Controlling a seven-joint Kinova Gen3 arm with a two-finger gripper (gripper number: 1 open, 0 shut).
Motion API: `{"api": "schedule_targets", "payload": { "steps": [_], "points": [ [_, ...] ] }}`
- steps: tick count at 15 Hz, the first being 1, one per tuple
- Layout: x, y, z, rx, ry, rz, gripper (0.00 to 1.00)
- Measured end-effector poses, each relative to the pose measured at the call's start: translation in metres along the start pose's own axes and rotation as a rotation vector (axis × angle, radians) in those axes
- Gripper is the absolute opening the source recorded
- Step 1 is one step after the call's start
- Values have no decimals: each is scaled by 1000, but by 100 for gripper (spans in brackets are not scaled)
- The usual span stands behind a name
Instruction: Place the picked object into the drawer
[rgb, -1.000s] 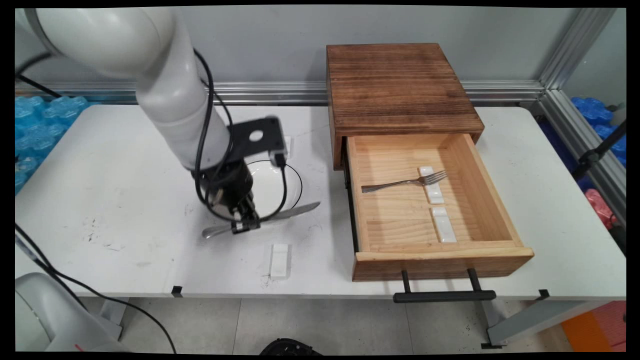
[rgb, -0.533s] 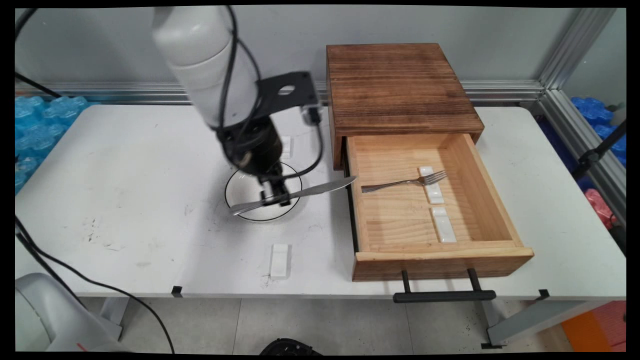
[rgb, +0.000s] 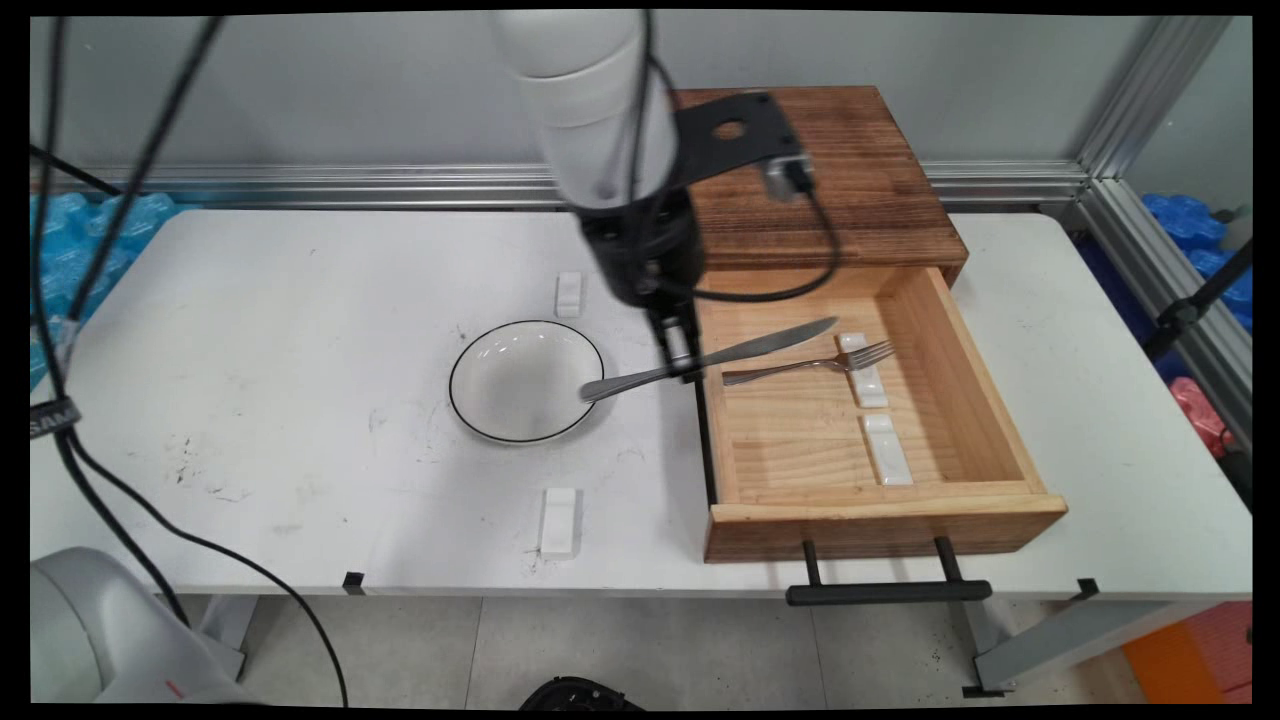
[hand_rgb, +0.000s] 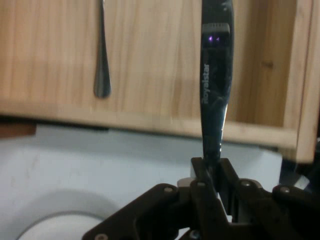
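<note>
Main view: we see the black two-finger gripper (rgb: 682, 362) pinching a silver table knife (rgb: 712, 357) mid-handle, centre frame.
Knife is held above the left wall of the open light-wood drawer (rgb: 1000, 400), blade over the drawer, near the silver fork (rgb: 810, 364); handle end points at the white black-rimmed bowl (rgb: 527, 381).

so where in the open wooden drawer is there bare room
The light wooden drawer has bare floor along its left side, beside the near white ceramic rest. The back is crowded: a steel fork lies on the far white rest.
</note>
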Motion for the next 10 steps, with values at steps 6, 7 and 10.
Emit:
{"api": "schedule_targets", "payload": {
  "steps": [6,7,10],
  "points": [
    [68,0,38,7,11,20,0],
    [78,1,46,6,11,25,0],
    [105,4,68,6,7,36,0]
  ]
}}
